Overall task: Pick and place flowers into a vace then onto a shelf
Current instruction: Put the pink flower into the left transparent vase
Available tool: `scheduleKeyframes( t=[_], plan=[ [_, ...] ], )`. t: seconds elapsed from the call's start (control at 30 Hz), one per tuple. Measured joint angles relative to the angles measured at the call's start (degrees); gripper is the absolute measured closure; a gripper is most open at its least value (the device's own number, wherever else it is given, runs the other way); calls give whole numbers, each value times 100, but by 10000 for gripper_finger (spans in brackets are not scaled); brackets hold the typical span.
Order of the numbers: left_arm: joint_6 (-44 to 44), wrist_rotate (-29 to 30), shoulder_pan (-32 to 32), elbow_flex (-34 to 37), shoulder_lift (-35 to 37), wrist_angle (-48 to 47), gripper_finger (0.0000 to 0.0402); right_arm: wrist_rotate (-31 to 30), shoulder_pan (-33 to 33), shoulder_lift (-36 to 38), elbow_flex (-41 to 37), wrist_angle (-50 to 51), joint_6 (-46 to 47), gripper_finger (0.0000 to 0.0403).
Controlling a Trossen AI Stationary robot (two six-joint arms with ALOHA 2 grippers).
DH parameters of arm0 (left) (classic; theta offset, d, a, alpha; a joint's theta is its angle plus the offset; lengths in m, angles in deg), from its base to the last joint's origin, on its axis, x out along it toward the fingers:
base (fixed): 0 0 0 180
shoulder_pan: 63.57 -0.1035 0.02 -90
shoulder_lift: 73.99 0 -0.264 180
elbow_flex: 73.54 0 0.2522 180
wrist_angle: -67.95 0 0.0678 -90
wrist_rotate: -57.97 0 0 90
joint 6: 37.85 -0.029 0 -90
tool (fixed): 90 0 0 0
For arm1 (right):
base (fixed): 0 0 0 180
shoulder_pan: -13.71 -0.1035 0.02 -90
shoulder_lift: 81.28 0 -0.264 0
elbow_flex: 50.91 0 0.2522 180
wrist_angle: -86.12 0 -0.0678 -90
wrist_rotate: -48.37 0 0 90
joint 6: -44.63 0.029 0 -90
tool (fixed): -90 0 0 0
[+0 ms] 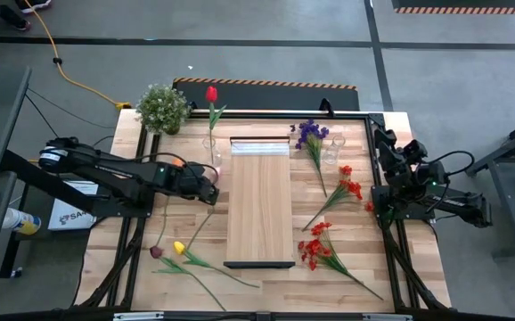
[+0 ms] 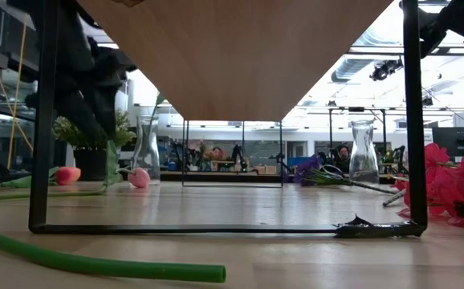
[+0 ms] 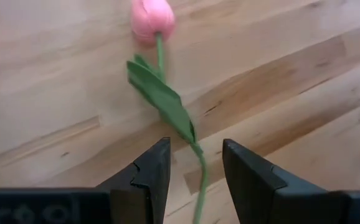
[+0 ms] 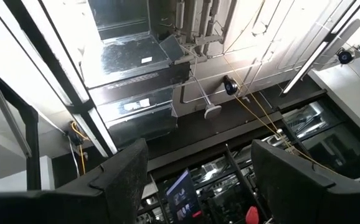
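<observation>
A pink tulip [image 3: 152,18] lies flat on the wooden table, its green stem [image 3: 200,180] running back between the fingers of my left gripper [image 3: 195,149]. That gripper [image 1: 211,192] is open and tilted downward just left of the shelf [image 1: 259,201]; its fingers stand on either side of the stem without touching it. A glass vase [image 1: 211,147] behind it holds a red tulip [image 1: 211,94]. A second glass vase [image 1: 333,147] stands right of the shelf. My right gripper [image 4: 198,180] is open at the table's right edge and points up at the ceiling.
A bushy potted plant [image 1: 162,107] stands at the far left. A yellow tulip [image 1: 179,247] and a dark purple tulip [image 1: 156,252] lie near the front left. A purple sprig [image 1: 311,134] and red sprays [image 1: 347,187] [image 1: 320,250] lie right of the shelf.
</observation>
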Motion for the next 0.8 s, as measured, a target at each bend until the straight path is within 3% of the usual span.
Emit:
scheduleKeyframes(
  t=[0.5,0.8],
  plan=[
    [289,87,-2,631,-52,1012,222,-78,1,0,0,-10,-4,130],
    [289,81,-2,645,-627,1391,222,-102,0,0,-2,-10,-8,130]
  ],
)
